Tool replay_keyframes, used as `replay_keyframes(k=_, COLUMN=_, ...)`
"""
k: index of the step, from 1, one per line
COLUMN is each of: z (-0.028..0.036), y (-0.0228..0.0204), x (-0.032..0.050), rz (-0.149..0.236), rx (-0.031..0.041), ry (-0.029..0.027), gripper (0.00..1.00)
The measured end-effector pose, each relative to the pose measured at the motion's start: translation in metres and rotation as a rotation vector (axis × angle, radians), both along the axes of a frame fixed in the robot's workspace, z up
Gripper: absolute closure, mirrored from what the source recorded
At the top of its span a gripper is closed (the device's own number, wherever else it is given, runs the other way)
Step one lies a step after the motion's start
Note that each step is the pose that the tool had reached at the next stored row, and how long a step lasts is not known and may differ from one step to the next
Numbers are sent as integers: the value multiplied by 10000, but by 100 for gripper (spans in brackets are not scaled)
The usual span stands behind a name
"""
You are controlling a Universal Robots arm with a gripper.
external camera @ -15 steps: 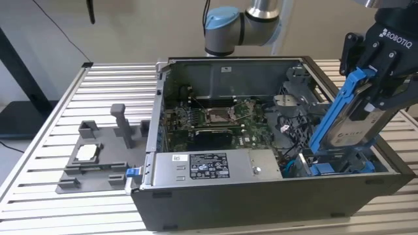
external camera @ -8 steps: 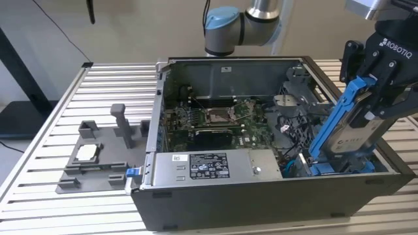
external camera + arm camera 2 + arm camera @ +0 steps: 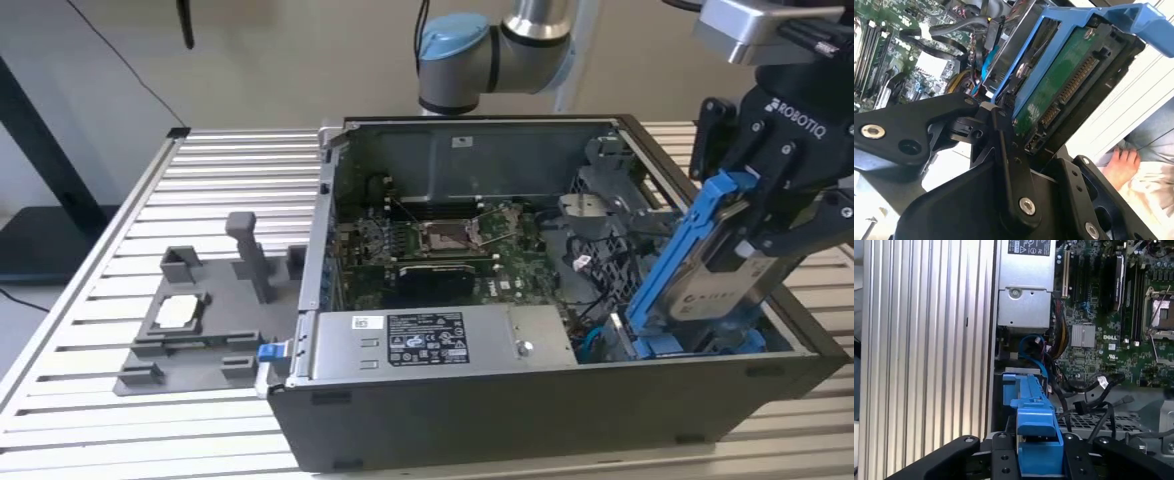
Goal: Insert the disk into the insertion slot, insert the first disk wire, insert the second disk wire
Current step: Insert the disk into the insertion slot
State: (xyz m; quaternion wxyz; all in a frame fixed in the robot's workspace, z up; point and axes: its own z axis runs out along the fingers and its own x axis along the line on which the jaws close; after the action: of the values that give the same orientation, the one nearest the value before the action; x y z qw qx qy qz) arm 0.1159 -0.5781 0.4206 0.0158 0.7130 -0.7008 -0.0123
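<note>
My gripper (image 3: 763, 215) is shut on the disk (image 3: 714, 275), a silver drive in a bright blue carrier. The disk stands steeply tilted at the exterior view's right of the open computer case. Its lower end reaches down to the insertion slot (image 3: 647, 345) with blue rails at the case's near corner. In the second wrist view the disk's green circuit board (image 3: 1054, 95) and connector edge face the camera between black fingers (image 3: 1004, 150). In the first wrist view the blue carrier (image 3: 1036, 435) runs between the fingers. Loose black wires (image 3: 1099, 385) with connectors lie beside the slot.
A silver labelled power-supply box (image 3: 427, 345) fills the case's near side, with the motherboard (image 3: 441, 245) behind it. A grey fixture plate (image 3: 200, 325) sits on the slatted table at the exterior view's left. A person's hand (image 3: 1121, 162) rests beyond the case.
</note>
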Motion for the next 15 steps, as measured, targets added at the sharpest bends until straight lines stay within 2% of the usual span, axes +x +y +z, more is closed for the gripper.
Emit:
replay_keyframes(k=2, z=-9, y=2, x=0, rz=-123, rx=-1, ry=3, gripper=67)
replay_keyframes(k=7, z=-45, y=40, x=1, rz=-123, rx=-3, ry=5, gripper=67)
replay_keyframes(k=13, z=-85, y=58, x=28, rz=-124, rx=-4, ry=4, gripper=67)
replay_keyframes(k=15, z=-102, y=84, x=30, rz=-129, rx=-6, ry=4, gripper=67)
